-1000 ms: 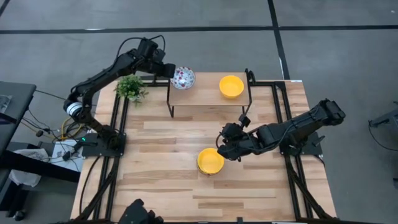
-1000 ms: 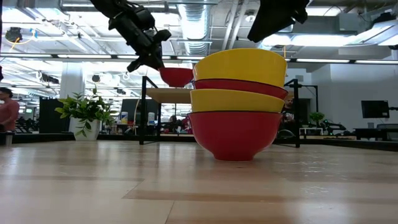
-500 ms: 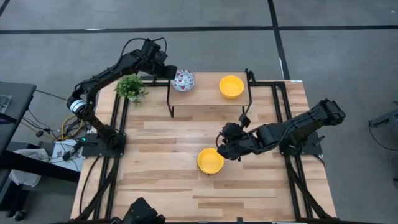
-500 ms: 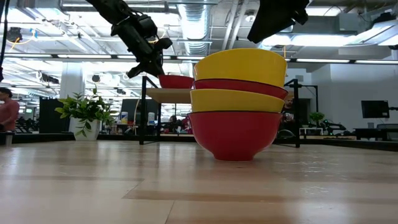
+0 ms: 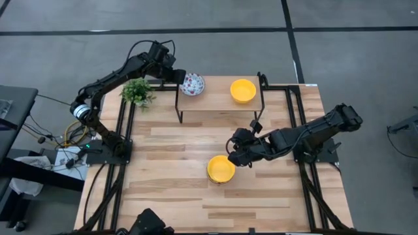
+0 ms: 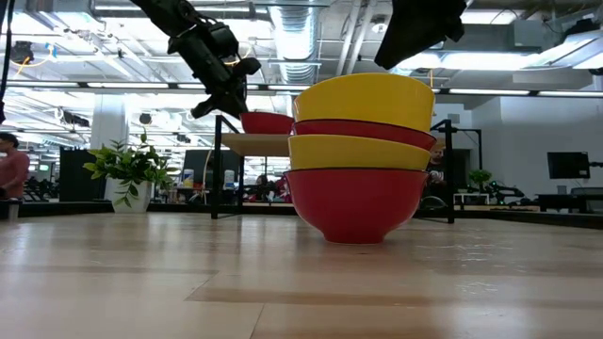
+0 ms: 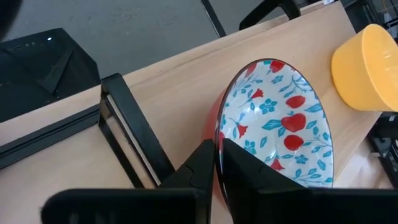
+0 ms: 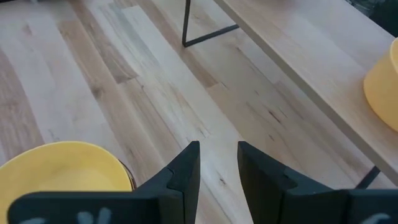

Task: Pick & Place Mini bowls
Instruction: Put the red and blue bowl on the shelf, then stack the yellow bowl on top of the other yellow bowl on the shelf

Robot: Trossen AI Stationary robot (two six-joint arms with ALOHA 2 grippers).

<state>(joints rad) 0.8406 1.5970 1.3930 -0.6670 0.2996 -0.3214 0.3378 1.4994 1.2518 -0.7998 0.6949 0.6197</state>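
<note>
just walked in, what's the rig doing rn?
Sorting mini bowls. The left claw is shut on the rim of the floral bowl, holding it at the left end of the raised shelf, where a yellow bowl already sits. The right claw is open, empty, beside the bowl stack at mid-table: four bowls, alternating red and yellow. A potted plant stands at the table's back-left.

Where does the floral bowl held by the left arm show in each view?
High: floral bowl on the shelf's left end.
Low: red underside, upper left of the stack.
Left wrist: centre, rim between the jaws.
Right wrist: not in it.
Shared landmark: shelf.
</note>
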